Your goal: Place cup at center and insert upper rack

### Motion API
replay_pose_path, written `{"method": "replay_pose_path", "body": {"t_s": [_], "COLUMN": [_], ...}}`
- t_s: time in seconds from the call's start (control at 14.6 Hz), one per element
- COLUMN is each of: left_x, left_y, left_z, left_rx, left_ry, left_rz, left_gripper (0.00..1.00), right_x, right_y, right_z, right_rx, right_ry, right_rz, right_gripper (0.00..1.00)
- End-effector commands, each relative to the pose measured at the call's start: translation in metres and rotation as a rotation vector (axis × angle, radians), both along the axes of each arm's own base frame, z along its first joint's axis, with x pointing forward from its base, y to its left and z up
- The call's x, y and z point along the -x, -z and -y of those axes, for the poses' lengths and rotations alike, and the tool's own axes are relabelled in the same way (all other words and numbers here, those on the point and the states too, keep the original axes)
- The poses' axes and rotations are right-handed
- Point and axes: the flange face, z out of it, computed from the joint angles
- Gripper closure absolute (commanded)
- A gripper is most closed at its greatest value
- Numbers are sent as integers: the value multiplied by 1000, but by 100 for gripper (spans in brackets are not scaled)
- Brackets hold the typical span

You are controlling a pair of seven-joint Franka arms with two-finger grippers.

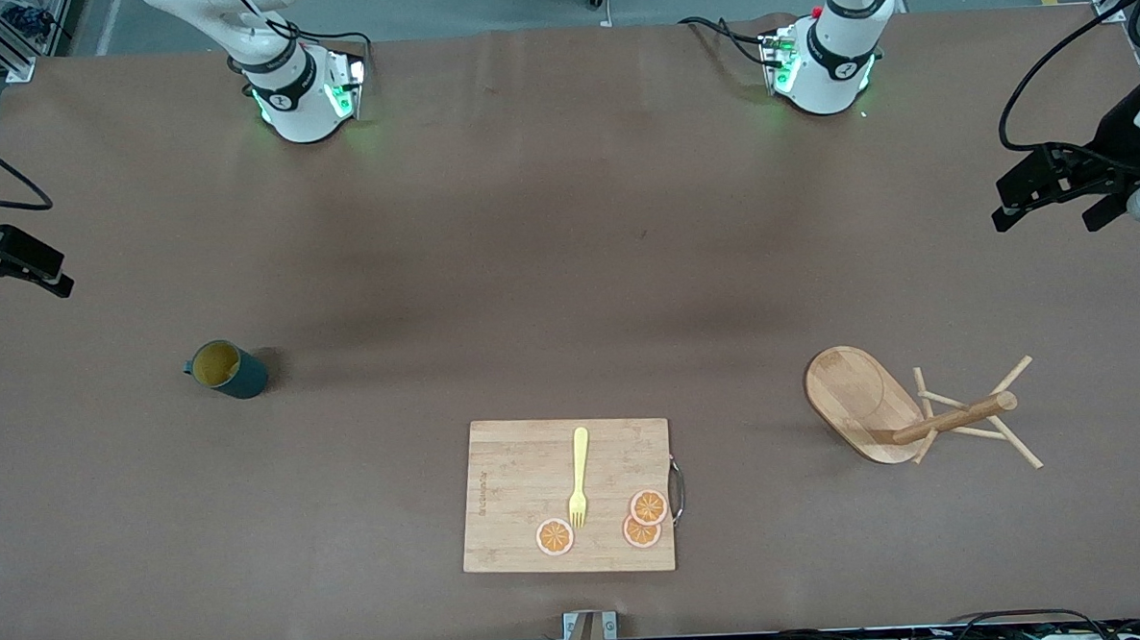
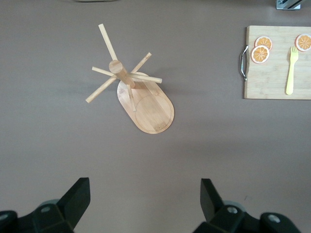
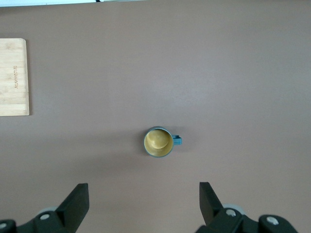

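The dark teal cup with a mustard-yellow inside stands upright on the table toward the right arm's end; it also shows in the right wrist view. The upper rack, a light wooden mug tree with an oval base, a post and thin pegs, stands toward the left arm's end; it also shows in the left wrist view. My left gripper is open and empty, up over bare table at the left arm's end. My right gripper is open and empty, up over bare table at the right arm's end.
A rectangular wooden cutting board with a metal handle lies at the table's middle, near the front edge. On it are a yellow fork and three orange slices. The board also shows in the left wrist view.
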Motion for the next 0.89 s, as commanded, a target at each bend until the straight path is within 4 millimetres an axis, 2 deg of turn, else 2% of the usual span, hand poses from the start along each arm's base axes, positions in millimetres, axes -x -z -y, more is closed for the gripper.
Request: {"method": "replay_pose_path", "body": {"t_s": [0.0,0.21,0.34,0.55,0.76,0.82], "left_x": [-1,-1,-1,-1,-1,-1], "left_y": [-3,-3,-3,-3,-3,-3], "left_z": [0,2,1,2,2,2], "left_rx": [-16,-12,-14,-14,-12,-12], "left_ry": [15,15,15,18,17,17], "left_rz": [15,13,13,13,13,13], "left_gripper": [0,0,0,0,0,0], "right_x": [0,-2,-9,-25,-46,-54], "right_y": [2,6,22,63,118,147], "right_z": [-1,1,-6,-10,-15,-21], "right_rx": [14,9,6,-1,-15,-16], "right_ry": [4,9,-5,-17,-26,-32], "right_rz": [-11,-16,-47,-131,-210,-256], "right_gripper": [0,0,0,0,0,0]}}
